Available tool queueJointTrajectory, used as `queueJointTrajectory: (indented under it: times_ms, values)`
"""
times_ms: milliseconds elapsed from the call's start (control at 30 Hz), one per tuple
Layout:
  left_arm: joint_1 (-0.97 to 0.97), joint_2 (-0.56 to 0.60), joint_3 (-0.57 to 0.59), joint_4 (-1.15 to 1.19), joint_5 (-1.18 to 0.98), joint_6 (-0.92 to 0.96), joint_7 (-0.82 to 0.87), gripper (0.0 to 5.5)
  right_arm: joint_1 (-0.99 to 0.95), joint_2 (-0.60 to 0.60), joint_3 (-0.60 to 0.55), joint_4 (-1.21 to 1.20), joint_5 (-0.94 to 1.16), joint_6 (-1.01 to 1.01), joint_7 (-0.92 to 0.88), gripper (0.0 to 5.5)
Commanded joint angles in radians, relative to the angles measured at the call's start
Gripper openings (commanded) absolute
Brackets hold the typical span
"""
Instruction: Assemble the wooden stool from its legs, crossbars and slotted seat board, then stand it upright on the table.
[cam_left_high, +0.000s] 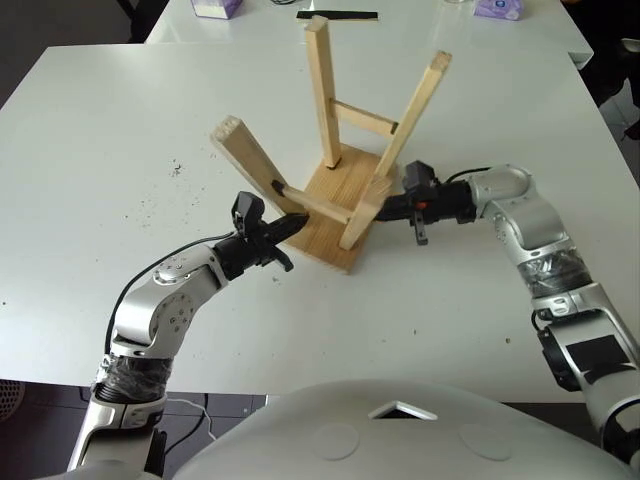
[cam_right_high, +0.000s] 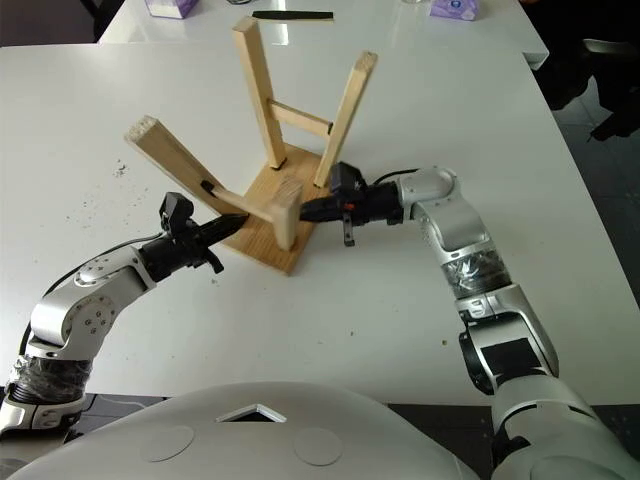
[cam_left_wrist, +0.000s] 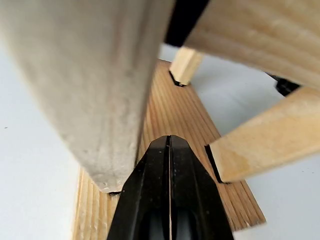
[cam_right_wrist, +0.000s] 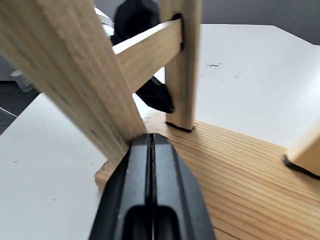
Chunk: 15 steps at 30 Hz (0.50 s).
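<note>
The wooden stool lies upside down on the white table (cam_left_high: 120, 130), its slotted seat board (cam_left_high: 328, 188) flat and its legs pointing up. The far leg (cam_left_high: 322, 90) and the right leg (cam_left_high: 418, 105) are joined by a crossbar (cam_left_high: 365, 120). The left leg (cam_left_high: 250, 155) leans outward, and a second crossbar (cam_left_high: 318, 205) links it to the near leg (cam_left_high: 360, 215). My left gripper (cam_left_high: 298, 222) is shut with nothing in it, its tip over the board at the left leg's base (cam_left_wrist: 105, 175). My right gripper (cam_left_high: 372, 208) is shut too, its tip against the near leg's base (cam_right_wrist: 115, 150).
A black strip (cam_left_high: 337, 15) and two small boxes (cam_left_high: 216, 8) (cam_left_high: 497, 8) lie at the far side of the table. Dark specks (cam_left_high: 175, 168) dot the table left of the stool. The front table edge runs close below both arms.
</note>
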Motion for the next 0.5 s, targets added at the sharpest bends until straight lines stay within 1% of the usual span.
queueJointTrajectory:
  times_ms: [33, 167, 267, 333, 467, 500]
  values:
    - [0.012, 0.014, 0.031, 0.047, 0.052, -0.023, -0.014, 0.01, 0.117, 0.047, 0.050, -0.161, 0.014, 0.072, -0.070, 0.00]
    - [-0.023, 0.012, 0.047, 0.130, 0.102, -0.056, -0.032, 0.01, 0.220, 0.107, 0.063, -0.261, 0.000, 0.132, -0.211, 0.00]
    - [-0.022, 0.020, 0.082, 0.164, 0.120, -0.072, -0.040, 0.01, 0.294, 0.075, 0.036, -0.317, -0.007, 0.158, -0.268, 0.00]
    - [0.023, 0.025, 0.142, 0.127, 0.092, -0.065, -0.042, 0.01, 0.326, 0.016, -0.008, -0.327, -0.009, 0.158, -0.265, 0.00]
    - [0.166, 0.012, 0.343, -0.009, -0.034, -0.017, -0.020, 0.01, 0.308, -0.104, -0.138, -0.223, -0.051, 0.108, -0.284, 0.00]
    - [0.207, 0.017, 0.375, -0.035, -0.044, -0.006, -0.016, 0.01, 0.292, -0.122, -0.162, -0.189, -0.067, 0.090, -0.294, 0.00]
